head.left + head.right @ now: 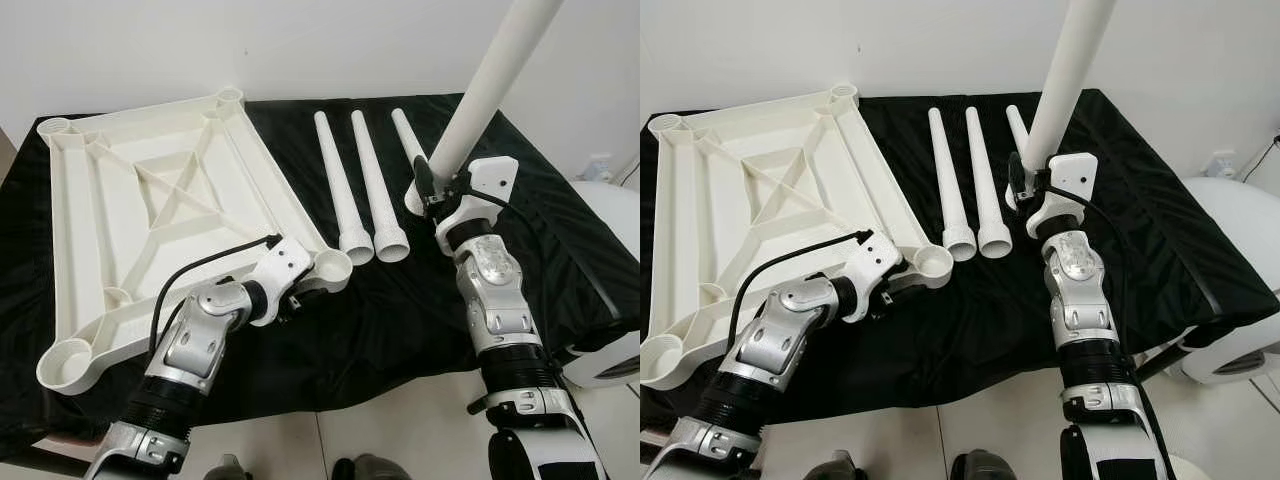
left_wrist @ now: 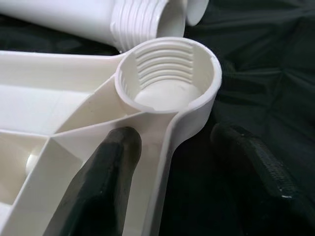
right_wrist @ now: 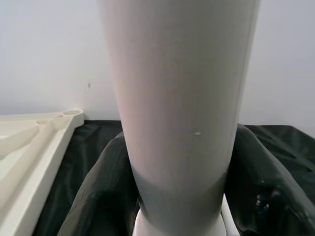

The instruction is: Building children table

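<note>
The right gripper point(image 1: 428, 190) clenches a table leg point(image 1: 490, 85) upright beside the tabletop point(image 1: 150, 215), which lies underside-up on the counter point(image 1: 400, 310). The left gripper point(image 2: 170, 169), released, straddles its corner socket point(image 2: 167, 73) (threaded). A tilted leg could cross-thread and jam.

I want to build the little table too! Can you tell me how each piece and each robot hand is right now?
Tabletop: upside down on the black cloth, ribs up.
Near socket: empty, threads showing.
Left gripper: open, fingers astride the rim below that socket.
Right gripper: shut on a leg.
Held leg: raised, pointing up, tilted.
Two legs: lying side by side on the cloth.
Third leg: lying on the cloth, partly hidden by the right gripper.
</note>
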